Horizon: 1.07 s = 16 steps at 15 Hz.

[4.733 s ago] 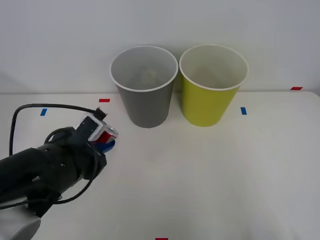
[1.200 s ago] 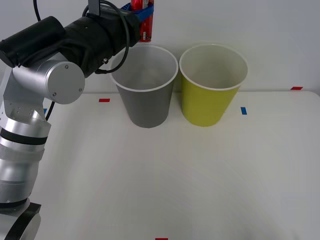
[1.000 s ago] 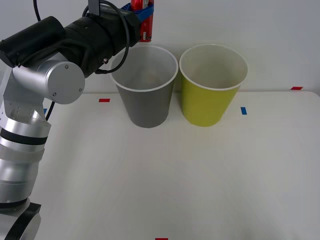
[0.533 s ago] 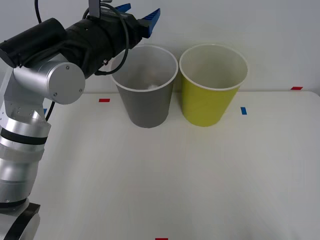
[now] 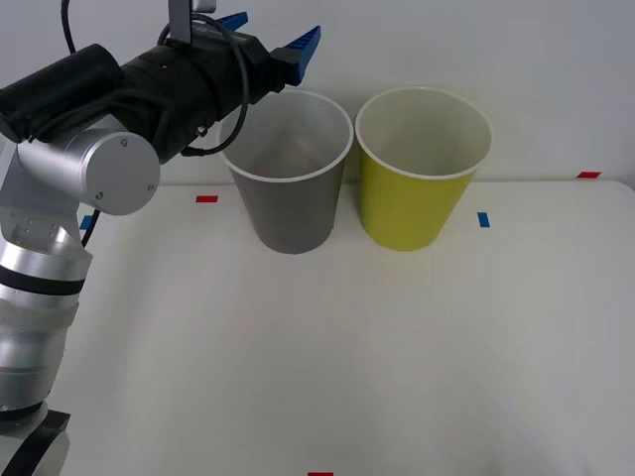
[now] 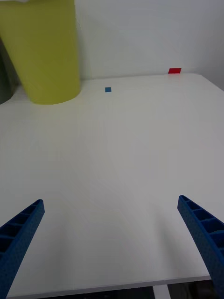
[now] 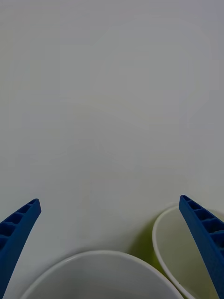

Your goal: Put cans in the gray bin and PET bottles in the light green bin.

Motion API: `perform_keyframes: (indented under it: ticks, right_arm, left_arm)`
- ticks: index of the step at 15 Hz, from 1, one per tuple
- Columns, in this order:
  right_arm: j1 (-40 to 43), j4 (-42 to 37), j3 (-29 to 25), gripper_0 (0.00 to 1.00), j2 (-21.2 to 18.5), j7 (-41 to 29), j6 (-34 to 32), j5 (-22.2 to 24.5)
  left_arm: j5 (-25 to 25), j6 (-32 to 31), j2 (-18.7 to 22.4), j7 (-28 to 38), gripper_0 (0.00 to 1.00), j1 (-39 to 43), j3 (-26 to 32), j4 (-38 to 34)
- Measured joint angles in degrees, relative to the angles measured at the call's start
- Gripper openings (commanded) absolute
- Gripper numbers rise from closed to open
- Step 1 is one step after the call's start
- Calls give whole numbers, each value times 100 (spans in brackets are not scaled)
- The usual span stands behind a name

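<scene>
The gray bin (image 5: 288, 193) and the light green bin (image 5: 417, 188) stand side by side at the back of the white table. My left gripper (image 5: 270, 32) is open and hangs empty just above the gray bin's rear left rim (image 7: 100, 253). From that wrist, the green bin's rim (image 7: 158, 243) sits beside it. The can is hidden from view, and PET bottles are out of view. My right gripper (image 6: 110, 201) is open and empty, low over the table's near right part, facing the light green bin (image 6: 44, 51).
Small red tape marks (image 5: 206, 199) and blue tape marks (image 5: 483, 219) lie on the table. A pale wall stands close behind the bins. The table's front edge (image 6: 112, 286) runs under my right gripper.
My left gripper carried the red can up from the table to above the gray bin, then opened. The can left its fingers and dropped out of sight.
</scene>
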Motion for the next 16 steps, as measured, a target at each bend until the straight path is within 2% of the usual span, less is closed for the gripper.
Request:
perform_keyframes:
  ticks: [5,9,11,16]
  right_arm:
    - [0,0,0,100,0,0,0,0]
    - [0,0,0,100,0,0,0,0]
    - [0,0,0,100,0,0,0,0]
    - [0,0,0,100,0,0,0,0]
  left_arm:
    - [140,-132,477,-22,100,1367,66,-1348]
    - [176,-156,590,-54,100,2416,443,-2221]
    - [143,-256,595,-77,100,2891,545,-2462]
    - [190,-1231,594,-148,100,4129,573,-2560]
